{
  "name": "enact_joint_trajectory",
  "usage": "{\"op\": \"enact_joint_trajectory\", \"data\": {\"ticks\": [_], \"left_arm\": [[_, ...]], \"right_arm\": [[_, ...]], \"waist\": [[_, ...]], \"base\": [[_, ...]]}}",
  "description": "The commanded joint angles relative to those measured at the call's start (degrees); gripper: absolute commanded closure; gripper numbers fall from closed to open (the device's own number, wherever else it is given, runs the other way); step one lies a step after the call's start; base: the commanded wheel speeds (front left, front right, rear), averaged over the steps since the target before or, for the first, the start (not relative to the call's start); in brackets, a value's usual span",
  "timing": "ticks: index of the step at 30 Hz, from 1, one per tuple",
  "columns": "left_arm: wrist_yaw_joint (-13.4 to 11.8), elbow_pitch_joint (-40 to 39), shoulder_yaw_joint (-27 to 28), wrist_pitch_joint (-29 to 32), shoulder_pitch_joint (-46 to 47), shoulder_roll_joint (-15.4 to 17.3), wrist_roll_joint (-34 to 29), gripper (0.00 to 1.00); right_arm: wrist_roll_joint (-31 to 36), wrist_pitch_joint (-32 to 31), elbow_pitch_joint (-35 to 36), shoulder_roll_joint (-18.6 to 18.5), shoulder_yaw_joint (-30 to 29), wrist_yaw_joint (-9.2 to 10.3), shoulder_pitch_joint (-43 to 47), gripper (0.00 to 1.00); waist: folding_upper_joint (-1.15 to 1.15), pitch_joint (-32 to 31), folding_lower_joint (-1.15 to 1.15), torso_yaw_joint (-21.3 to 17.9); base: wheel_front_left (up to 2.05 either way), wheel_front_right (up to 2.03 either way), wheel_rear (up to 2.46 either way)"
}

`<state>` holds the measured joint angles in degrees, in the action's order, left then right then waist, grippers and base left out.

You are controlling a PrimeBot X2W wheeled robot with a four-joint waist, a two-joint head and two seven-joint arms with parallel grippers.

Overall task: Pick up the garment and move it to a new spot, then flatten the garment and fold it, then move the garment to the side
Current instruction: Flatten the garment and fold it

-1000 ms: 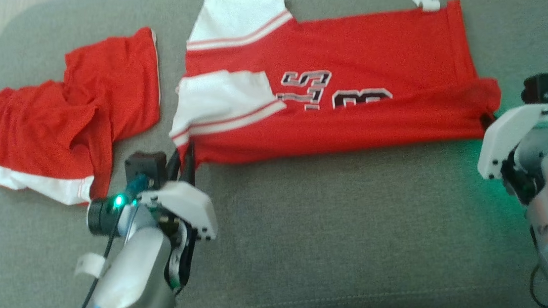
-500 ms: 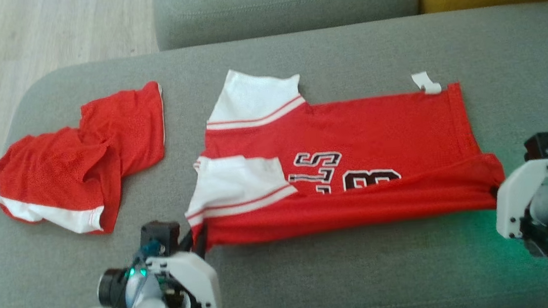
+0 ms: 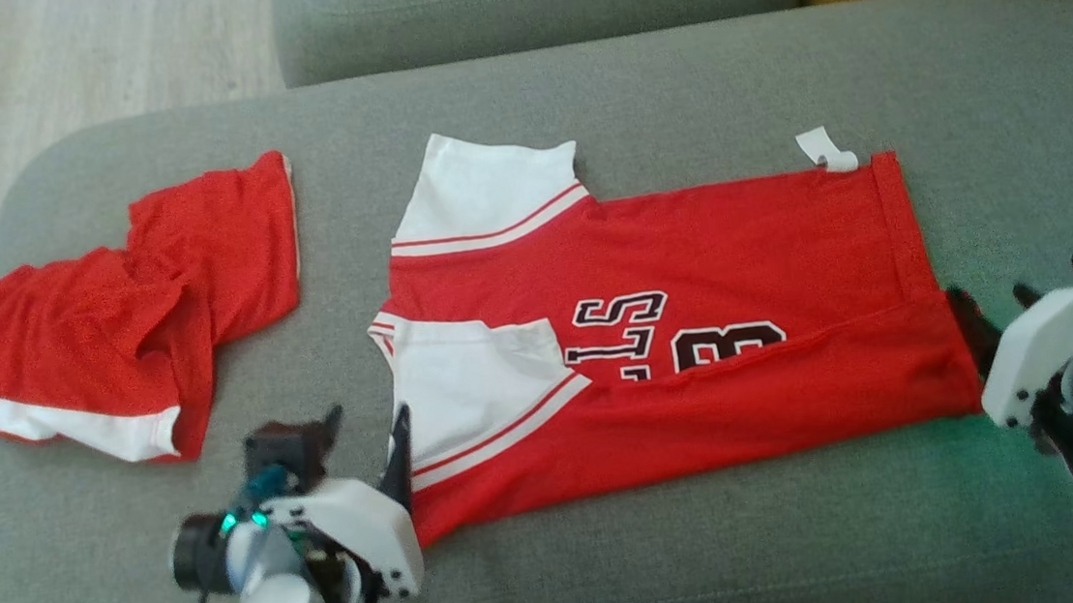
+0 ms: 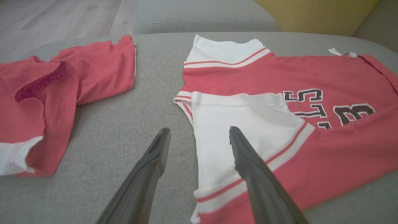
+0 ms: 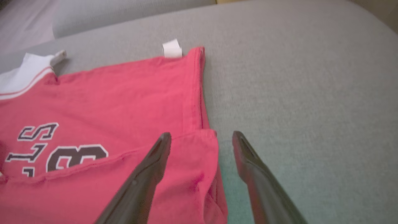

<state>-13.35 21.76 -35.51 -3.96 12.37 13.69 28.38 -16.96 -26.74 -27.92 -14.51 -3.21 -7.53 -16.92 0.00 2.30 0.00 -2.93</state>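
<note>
Head view puts the garment, a red jersey (image 3: 675,328) with white sleeves, spread across the grey sofa cushion (image 3: 714,548). Its near long edge lies doubled up over the lower part of the black lettering. Your left gripper (image 3: 369,417) sits at the sleeve end, fingers parted with nothing between them. In the left wrist view one finger is over bare cushion and the other over the folded white sleeve (image 4: 248,112). Your right gripper (image 3: 988,303) is at the hem corner, fingers likewise wide apart and empty, straddling the doubled edge there. Crumpled red shorts (image 3: 112,329) lie well apart on the left.

I'd judge you are mid-fold: one lengthwise fold is laid and looks flat enough, and the rest is not yet done. The next move calls for fresh pinches on the far side, at the far sleeve and far hem corner, leaving the doubled edge as it lies. You'll also want to keep clear of the shorts.
</note>
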Motion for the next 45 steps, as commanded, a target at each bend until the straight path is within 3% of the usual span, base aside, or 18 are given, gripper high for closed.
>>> {"op": "enact_joint_trajectory", "data": {"ticks": [1, 6, 13, 23, 28, 35, 45], "left_arm": [[-0.6, -2.5, 3.3, -1.7, 4.0, 1.3, 0.3, 0.00], [-0.2, -4.1, 5.5, -4.3, 8.3, 2.5, 0.2, 0.00], [2.5, 0.0, 4.4, -0.6, 20.4, 3.0, -1.9, 0.00], [7.1, 19.0, 2.5, 2.9, 42.3, 2.4, -5.7, 0.00], [9.0, 27.2, 1.1, 4.0, 48.7, 2.0, -7.0, 0.00], [11.3, 40.1, -1.3, 5.2, 55.9, 2.1, -9.0, 0.00], [13.4, 47.7, -1.3, 3.8, 60.1, 1.8, -8.0, 0.00]], "right_arm": [[0.5, 2.1, 3.4, -0.1, 0.5, 0.04, -2.3, 0.00], [2.1, 8.0, 7.3, 1.4, 0.3, 0.04, -5.3, 0.00], [4.3, 13.2, 9.4, 3.8, 1.4, 0.04, -11.8, 0.00], [6.2, 16.3, 9.1, 7.1, 8.0, 0.04, -21.7, 0.00], [6.1, 17.2, 8.9, 8.2, 10.2, 0.04, -23.8, 0.00], [5.6, 17.8, 9.8, 9.1, 13.3, 0.04, -24.6, 0.00], [5.4, 18.0, 10.7, 9.4, 13.9, 0.04, -24.4, 0.00]], "waist": [[0.00, 0.9, 0.00, -0.5], [0.00, 3.7, 0.00, -1.7], [0.00, 10.2, 0.00, -3.8], [0.00, 19.8, 0.00, -9.2], [0.00, 21.8, 0.00, -11.2], [0.00, 23.8, 0.00, -14.3], [0.00, 25.0, 0.00, -16.1]], "base": [[0.00, 0.00, 0.00], [0.00, 0.00, 0.00], [0.00, 0.00, 0.00], [0.00, 0.00, 0.00], [0.00, 0.00, 0.00], [0.00, 0.00, 0.00], [0.00, 0.00, 0.00]]}}
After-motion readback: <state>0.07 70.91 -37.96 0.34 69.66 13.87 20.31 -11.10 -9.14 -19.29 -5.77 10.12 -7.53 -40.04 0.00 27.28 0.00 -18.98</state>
